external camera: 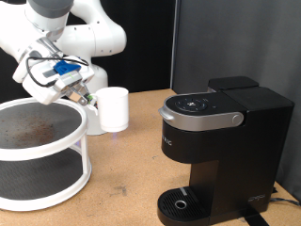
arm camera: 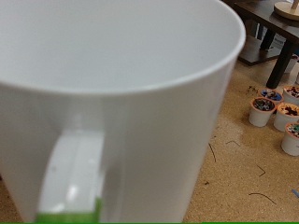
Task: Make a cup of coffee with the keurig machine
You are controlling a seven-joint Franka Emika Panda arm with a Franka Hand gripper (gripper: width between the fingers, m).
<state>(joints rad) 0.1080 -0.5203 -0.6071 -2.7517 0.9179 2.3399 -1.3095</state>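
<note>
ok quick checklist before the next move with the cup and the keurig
1. Pincer at the cup: ok, right beside it in the exterior view.
2. Finger on the cup handle in the wrist view: ok.
3. Cup upright above the table: ok.
4. Keurig machine lid closed: ok.
5. Drip tray free for the cup: ok.
6. Firm grip on the cup: ok.
</note>
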